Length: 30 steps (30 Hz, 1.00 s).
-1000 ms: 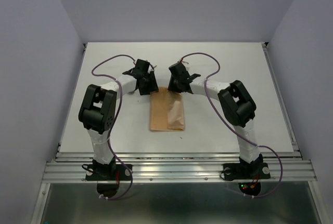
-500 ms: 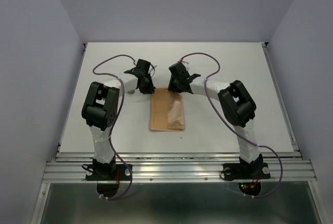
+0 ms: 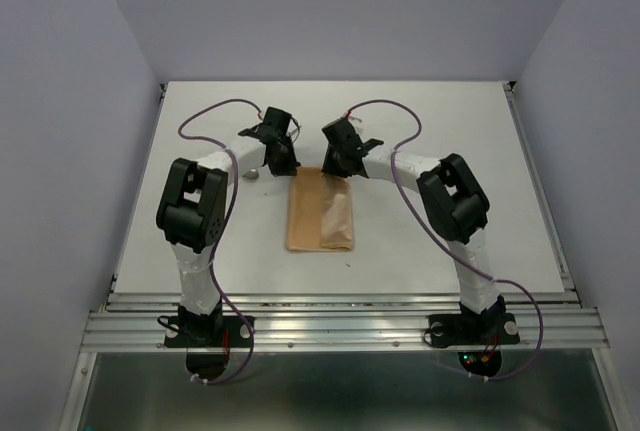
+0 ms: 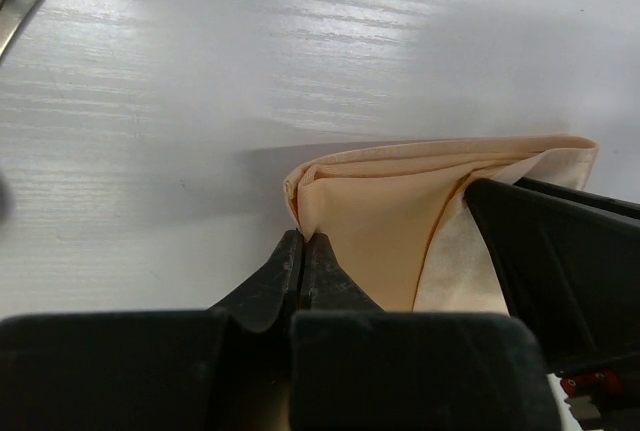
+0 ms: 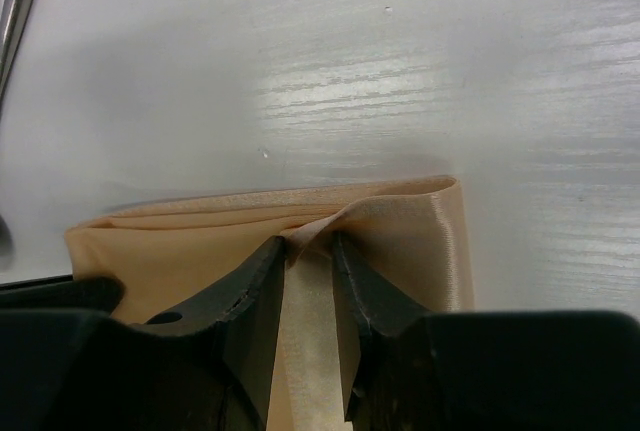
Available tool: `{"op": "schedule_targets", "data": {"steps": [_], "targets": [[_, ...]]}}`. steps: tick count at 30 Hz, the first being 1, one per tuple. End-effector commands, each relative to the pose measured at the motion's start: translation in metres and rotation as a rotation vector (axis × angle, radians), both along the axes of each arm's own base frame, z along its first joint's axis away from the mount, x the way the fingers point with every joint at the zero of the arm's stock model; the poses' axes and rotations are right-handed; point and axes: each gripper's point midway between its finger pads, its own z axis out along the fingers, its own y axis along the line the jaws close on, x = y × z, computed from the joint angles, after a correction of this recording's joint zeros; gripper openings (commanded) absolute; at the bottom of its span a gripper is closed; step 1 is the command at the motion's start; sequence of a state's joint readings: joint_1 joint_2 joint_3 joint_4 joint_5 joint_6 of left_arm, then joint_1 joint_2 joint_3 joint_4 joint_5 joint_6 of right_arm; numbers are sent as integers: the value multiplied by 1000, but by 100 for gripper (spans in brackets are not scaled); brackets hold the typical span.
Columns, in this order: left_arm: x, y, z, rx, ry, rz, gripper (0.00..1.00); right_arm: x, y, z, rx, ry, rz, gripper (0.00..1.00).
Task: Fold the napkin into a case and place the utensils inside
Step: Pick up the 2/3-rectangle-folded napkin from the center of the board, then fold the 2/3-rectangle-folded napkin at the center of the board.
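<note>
Changed since 1 second ago: left gripper (image 3: pixel 288 166) has gone from spread jaws to jaws pressed together and has drawn slightly toward the far side; right gripper (image 3: pixel 336 173) and cloth are unchanged in place. Item: 1 napkin (image 3: pixel 320 216), peach-orange, folded to a narrow oblong, lying flat on the white table (image 3: pixel 450 121) between the 2 arms, roughly at mid-table. Long axis: runs from the near edge toward the far edge, almost straight, with the near short end pointing at the arm bases and the far short end pointing away from them. Position relative to grippers: both sit at the far short end, the left one at the far-left corner, the right one just inside the far-right corner, the rest of the cloth extending toward the bases. Left gripper state: fingers fully together, tips meeting on the corner fold, which stands a little off the table above its own shadow. Right gripper state: jaws narrow, the 2 fingers apart over the cloth with nothing pinched between them, a paler inner layer showing beneath. Also present: 1 thin silver utensil handle (image 5: pixel 20 1) on the table beyond the cloth's far end, apart from it, cut off by the upper-left edge of each wrist view.
</note>
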State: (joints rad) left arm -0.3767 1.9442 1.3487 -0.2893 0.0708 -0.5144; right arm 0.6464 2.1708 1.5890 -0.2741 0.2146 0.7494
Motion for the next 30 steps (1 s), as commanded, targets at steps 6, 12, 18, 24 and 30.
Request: {"op": "schedule_targets", "data": {"steps": [6, 12, 18, 24, 30], "targets": [[16, -14, 35, 37, -58, -16, 0, 2, -14, -22, -64, 66, -79, 32], [22, -14, 36, 143, -69, -6, 0, 3, -12, -22, -47, 71, -89, 32], [19, -24, 41, 150, -84, -12, 0, 4, -9, -21, -34, 73, -97, 32], [12, -53, 53, -34, -78, -36, 0, 2, -9, -27, -26, 88, -113, 32], [8, -70, 60, -190, -58, -21, 0, 1, -14, -30, -13, 106, -138, 33]]}}
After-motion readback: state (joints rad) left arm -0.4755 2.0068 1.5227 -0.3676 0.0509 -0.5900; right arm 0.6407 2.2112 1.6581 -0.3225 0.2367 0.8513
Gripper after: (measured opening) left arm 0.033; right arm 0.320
